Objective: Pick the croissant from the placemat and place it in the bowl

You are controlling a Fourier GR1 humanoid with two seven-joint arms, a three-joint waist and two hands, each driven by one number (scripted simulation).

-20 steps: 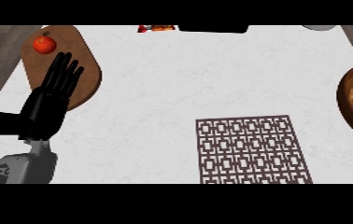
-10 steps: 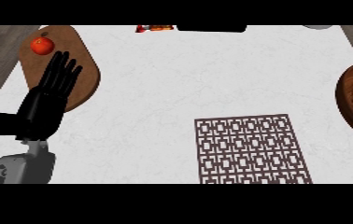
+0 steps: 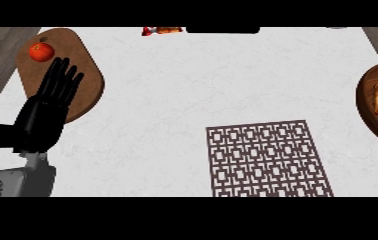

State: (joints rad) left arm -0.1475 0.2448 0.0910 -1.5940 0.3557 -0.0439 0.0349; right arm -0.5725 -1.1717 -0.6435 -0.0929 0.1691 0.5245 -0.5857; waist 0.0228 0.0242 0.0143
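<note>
Nearest you, at the lower left, the grey forearm [image 3: 26, 181] comes in from the bottom edge and carries the left hand [image 3: 46, 115]. That hand is released: fingers [image 3: 63, 79] straight and pointing far, holding nothing, resting near the left edge. Its fingertips overlap the near part of the wooden board [image 3: 85, 84].

You see the placemat [image 3: 266, 159] right of centre on the near side, a dark lattice pattern lying flat on the white counter [image 3: 192, 84]. Its near edge runs out of view at the bottom. Nothing sits on the visible part of it, and you cannot pick out the croissant anywhere else with certainty.

Mid-depth at the right edge, a brown rounded rim [image 3: 367, 101] shows, cut off by the frame. That looks like the bowl, well apart from the placemat, but too little of it shows to be sure.

Farther left, the board carries a red-orange round fruit [image 3: 41, 51] near its far end, just beyond the fingertips and not touching them.

At the far edge near centre, you get a small red-orange item [image 3: 161, 31], partly cut off, too small to identify. Beside it on the right lies a dark flat shape [image 3: 221, 30].

Your right hand is out of view.
</note>
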